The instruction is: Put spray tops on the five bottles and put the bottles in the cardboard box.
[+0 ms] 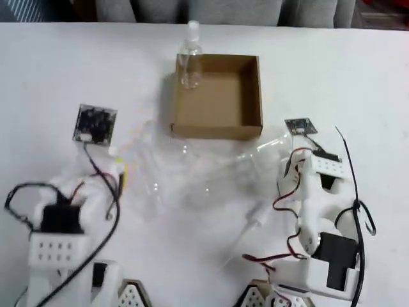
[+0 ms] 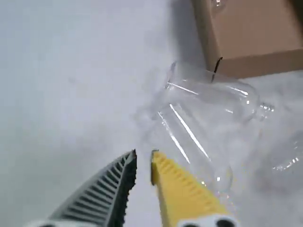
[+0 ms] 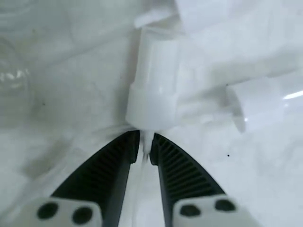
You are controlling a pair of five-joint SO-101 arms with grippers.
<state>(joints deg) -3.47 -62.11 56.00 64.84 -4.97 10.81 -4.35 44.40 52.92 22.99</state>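
The cardboard box (image 1: 217, 130) sits at mid table. One clear bottle with a spray top (image 1: 190, 61) stands at its far left corner. Several uncapped clear bottles (image 1: 185, 173) lie in front of the box. My left gripper (image 2: 143, 158) hovers over the table just short of two of these bottles (image 2: 213, 101), slightly open with nothing held; its yellow finger (image 1: 121, 171) shows from above. My right gripper (image 3: 146, 142) is shut on the thin tube of a white spray top (image 3: 154, 90). Another spray top (image 1: 257, 213) lies loose on the table.
More white spray parts (image 3: 258, 104) lie close beside the held one. A corner of the box (image 2: 251, 33) stands behind the lying bottles. Red and black cables (image 1: 287, 192) run along the right arm. The white table (image 1: 51, 70) stretches left of the box.
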